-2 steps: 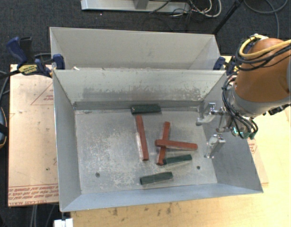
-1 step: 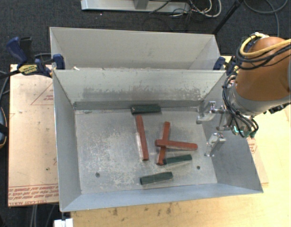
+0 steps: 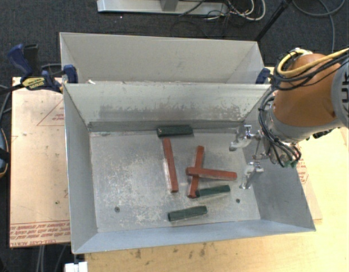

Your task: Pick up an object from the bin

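Note:
My gripper [image 3: 241, 164] hangs over the right side of the bin with its two fingers spread apart and nothing between them. Just left of it two red-brown bars lie crossed, one [image 3: 211, 174] running left to right and one [image 3: 195, 172] standing more upright. A short dark green bar [image 3: 213, 191] lies below the crossing, close to the lower fingertip.
A longer red-brown bar [image 3: 169, 165] lies in the middle of the bin. One dark green bar [image 3: 175, 131] rests against the back wall and another [image 3: 187, 213] near the front wall. The arm with its orange cover and cables stands over the bin's right wall.

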`<state>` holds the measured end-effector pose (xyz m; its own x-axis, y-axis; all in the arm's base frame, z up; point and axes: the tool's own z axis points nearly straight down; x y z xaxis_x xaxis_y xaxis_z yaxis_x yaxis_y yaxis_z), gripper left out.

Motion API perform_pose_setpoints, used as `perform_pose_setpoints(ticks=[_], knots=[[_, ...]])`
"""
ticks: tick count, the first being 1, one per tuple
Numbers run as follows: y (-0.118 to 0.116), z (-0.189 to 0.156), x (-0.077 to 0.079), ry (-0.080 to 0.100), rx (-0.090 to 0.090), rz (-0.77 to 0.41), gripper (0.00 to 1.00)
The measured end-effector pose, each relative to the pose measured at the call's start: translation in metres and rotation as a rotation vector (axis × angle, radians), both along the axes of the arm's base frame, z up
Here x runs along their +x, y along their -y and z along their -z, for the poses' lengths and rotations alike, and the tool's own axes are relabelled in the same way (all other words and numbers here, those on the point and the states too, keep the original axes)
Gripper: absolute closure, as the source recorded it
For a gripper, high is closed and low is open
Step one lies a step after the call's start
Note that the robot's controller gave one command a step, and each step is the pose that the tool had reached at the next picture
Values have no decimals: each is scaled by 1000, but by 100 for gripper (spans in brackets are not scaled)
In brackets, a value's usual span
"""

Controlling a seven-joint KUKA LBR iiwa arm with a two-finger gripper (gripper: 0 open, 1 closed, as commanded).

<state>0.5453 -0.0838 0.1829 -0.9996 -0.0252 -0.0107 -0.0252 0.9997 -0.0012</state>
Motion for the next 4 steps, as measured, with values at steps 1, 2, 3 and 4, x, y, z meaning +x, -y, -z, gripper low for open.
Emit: perform_pose_setpoints(ticks=[1, 2, 3, 4], knots=[[13, 63, -23, -6, 2, 63, 0], [-47, 106, 44, 2, -4, -96, 100], [-47, 106, 44, 2, -5, -96, 100], [-62, -55, 36, -1, 0, -112, 100]])
